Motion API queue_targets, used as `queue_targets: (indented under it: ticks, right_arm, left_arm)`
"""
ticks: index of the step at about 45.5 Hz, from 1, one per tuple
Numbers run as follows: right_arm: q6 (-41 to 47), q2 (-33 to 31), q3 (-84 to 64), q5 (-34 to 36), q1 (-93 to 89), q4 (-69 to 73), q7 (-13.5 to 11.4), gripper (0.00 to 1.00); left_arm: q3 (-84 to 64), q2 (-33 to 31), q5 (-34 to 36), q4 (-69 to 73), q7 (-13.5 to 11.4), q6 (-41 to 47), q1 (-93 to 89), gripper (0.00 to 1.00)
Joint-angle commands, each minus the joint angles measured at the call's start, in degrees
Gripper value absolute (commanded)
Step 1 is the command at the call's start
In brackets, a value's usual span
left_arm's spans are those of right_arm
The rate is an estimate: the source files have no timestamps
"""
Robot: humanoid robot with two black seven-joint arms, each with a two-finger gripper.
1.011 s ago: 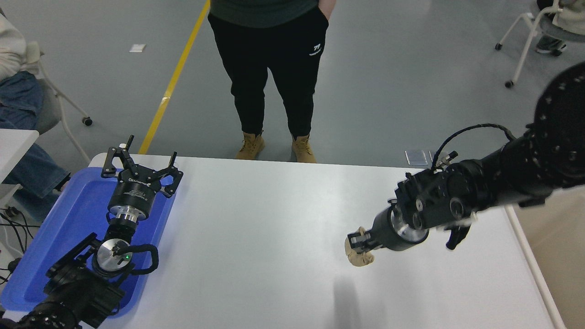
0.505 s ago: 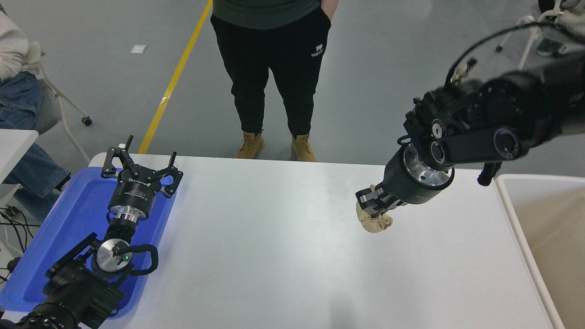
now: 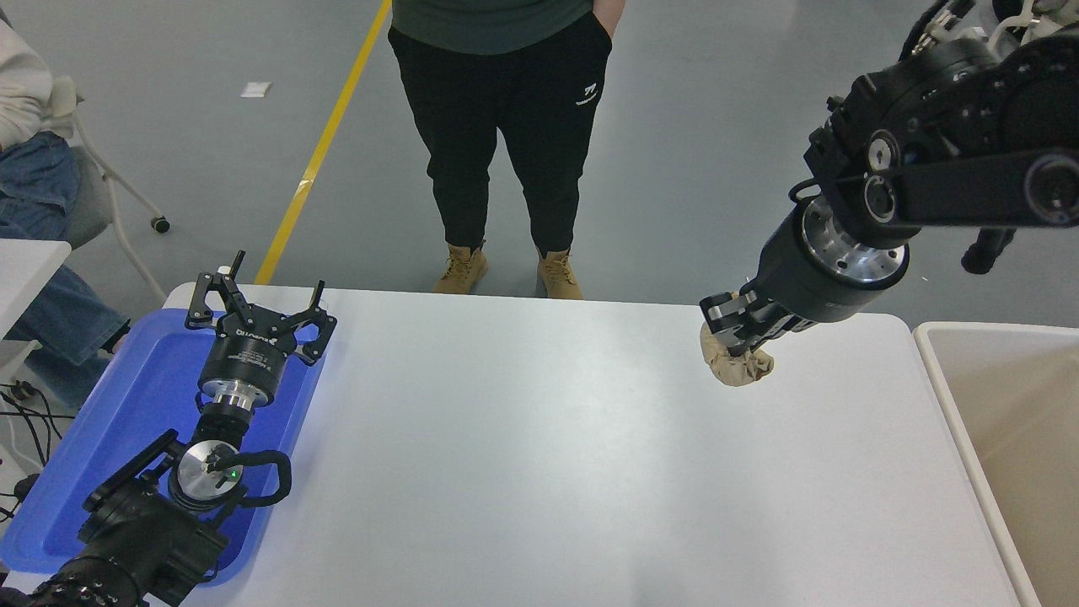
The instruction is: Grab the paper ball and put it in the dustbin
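Note:
A crumpled tan paper ball [image 3: 735, 363] hangs above the right half of the white table, held in my right gripper [image 3: 732, 333], which is shut on it. The right arm reaches in from the upper right, well above the tabletop. The dustbin [image 3: 951, 405], off-white at the rim and beige inside, stands past the table's right edge, to the right of the ball. My left gripper [image 3: 257, 299] is parked at the lower left over the blue tray, its fingers spread open and empty.
A shallow blue tray [image 3: 126, 421] lies on the table's left end under the left arm. A person in black trousers and tan boots [image 3: 506, 270] stands at the far side. Someone sits on a chair at the far left [image 3: 34, 169].
My right arm has lifted the paper ball off the table and carried it up and to the right, toward the dustbin. The left arm has stayed still.

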Motion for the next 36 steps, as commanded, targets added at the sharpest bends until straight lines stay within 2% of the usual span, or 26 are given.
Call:
queue_targets:
  ticks: [1,12,22,28,36]
  right_arm:
    - [-0.11,-9.67,-3.79,-7.35,-0.68,-0.84,-0.01,0.1]
    - [-1.43,-23.99,-6.78,-20.53,-8.05,-8.39,-0.01,0.1]
    - [-1.69,-37.79,-5.03,-36.69,-19.55,-19.71,0.08,0.1]
    - [-4.67,-41.85,-0.02,-41.19,-29.75,-28.42,0.17,0.11]
    - [-10.03,-42.73,7.98,-43.13,-45.66,-40.99,0.26,0.11]
  left_arm:
    - [0.0,-0.01,0.01,0.0,0.01,0.08,0.0,1.0]
    - [0.0,-0.01,0.01,0.0,-0.07,0.08,0.0,1.0]
    - [0.0,-0.01,0.01,0.0,0.01,0.08,0.0,1.0]
    - [0.0,-0.01,0.01,0.0,0.01,0.08,0.0,1.0]
    - [0.0,-0.01,0.01,0.0,-0.07,0.08,0.0,1.0]
